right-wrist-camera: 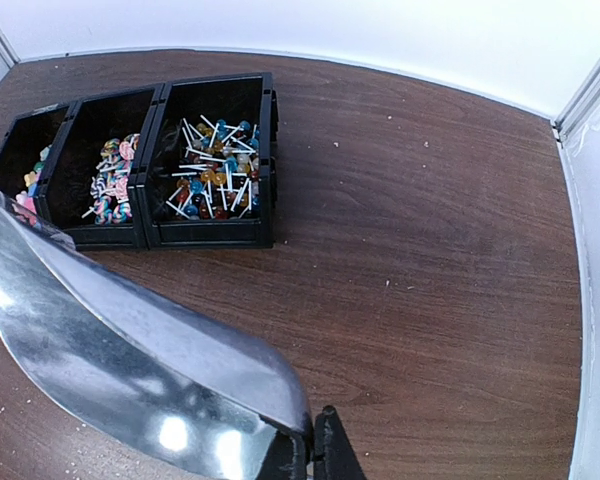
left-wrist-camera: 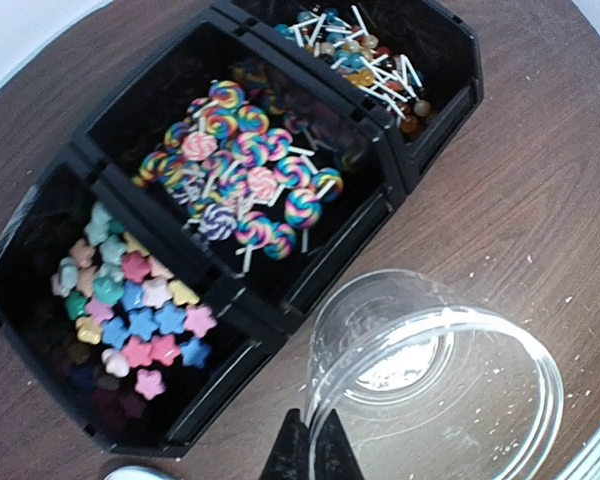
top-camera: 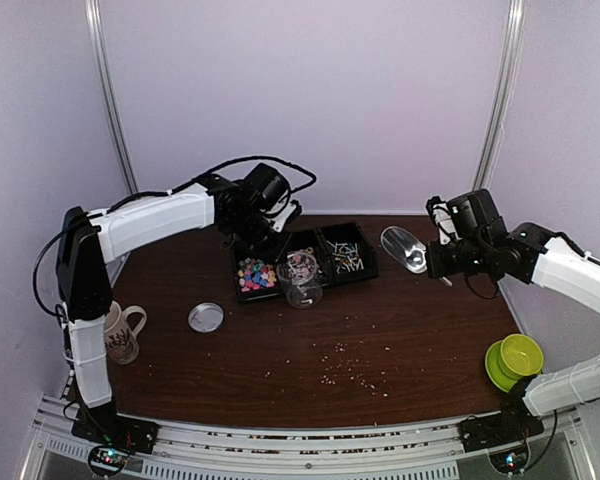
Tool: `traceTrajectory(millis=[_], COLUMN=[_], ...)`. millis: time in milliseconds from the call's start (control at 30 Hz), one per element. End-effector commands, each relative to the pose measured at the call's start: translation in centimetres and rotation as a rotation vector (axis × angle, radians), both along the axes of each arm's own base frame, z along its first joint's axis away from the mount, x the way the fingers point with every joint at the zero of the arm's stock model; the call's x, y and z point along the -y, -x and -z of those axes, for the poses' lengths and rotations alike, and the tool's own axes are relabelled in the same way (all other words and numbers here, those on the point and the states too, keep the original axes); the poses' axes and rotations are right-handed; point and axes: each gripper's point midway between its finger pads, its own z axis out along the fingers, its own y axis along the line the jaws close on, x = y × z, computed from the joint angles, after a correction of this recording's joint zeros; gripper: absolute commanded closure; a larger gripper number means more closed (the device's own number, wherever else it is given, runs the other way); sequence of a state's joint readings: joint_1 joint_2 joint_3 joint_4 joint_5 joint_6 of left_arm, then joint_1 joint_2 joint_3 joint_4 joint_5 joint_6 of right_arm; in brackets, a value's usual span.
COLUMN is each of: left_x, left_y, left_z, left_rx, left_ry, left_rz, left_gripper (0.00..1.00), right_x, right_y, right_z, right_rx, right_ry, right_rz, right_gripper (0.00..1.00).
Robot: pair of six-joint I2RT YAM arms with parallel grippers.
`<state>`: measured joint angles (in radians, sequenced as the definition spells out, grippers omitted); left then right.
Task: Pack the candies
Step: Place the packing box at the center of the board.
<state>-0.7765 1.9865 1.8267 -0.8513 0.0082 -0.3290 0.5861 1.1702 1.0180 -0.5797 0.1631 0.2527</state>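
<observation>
Three black bins (right-wrist-camera: 205, 235) stand in one row at the upper left of the right wrist view. Star candies (left-wrist-camera: 140, 318) fill the lower-left bin in the left wrist view, and lollipops (left-wrist-camera: 245, 170) fill the other two. The left gripper (left-wrist-camera: 312, 445) is clenched on the rim of one clear cup (left-wrist-camera: 460, 400). The right gripper (right-wrist-camera: 313, 455) grasps one metal scoop (right-wrist-camera: 130, 345). One mug (top-camera: 121, 331) stands at the lower left of the top view.

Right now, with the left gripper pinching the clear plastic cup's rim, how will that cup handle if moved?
The clear plastic cup looks thin and empty: probably light, and its rim may flex where the left gripper pinches. Held by one edge, it could swing or slip.
</observation>
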Motion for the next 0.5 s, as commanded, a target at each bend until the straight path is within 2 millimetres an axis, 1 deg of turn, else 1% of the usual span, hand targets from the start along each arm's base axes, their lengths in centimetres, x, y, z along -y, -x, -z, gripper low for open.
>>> traceTrajectory(millis=[0, 267, 367, 467], left_x=[3.8, 10.0, 11.6, 12.5], left_y=[0.4, 1.8, 2.1, 2.4], left_z=[-1.9, -0.4, 0.8, 2.2], left_rx=[0.012, -0.011, -0.03, -0.056], left_ry=[0.07, 0.111, 0.124, 0.121], left_rz=[0.055, 0.145, 0.162, 0.168], left_gripper=[1.0, 1.0, 1.0, 1.0], right_x=[1.3, 1.6, 1.6, 1.6], right_y=[0.0, 0.0, 0.1, 0.1], right_z=[-0.5, -0.1, 0.2, 0.1], right_rx=[0.027, 0.026, 0.021, 0.024], right_ry=[-0.013, -0.026, -0.03, -0.031], right_rz=[0.049, 0.057, 0.056, 0.058], right_gripper=[1.0, 1.0, 1.0, 1.0])
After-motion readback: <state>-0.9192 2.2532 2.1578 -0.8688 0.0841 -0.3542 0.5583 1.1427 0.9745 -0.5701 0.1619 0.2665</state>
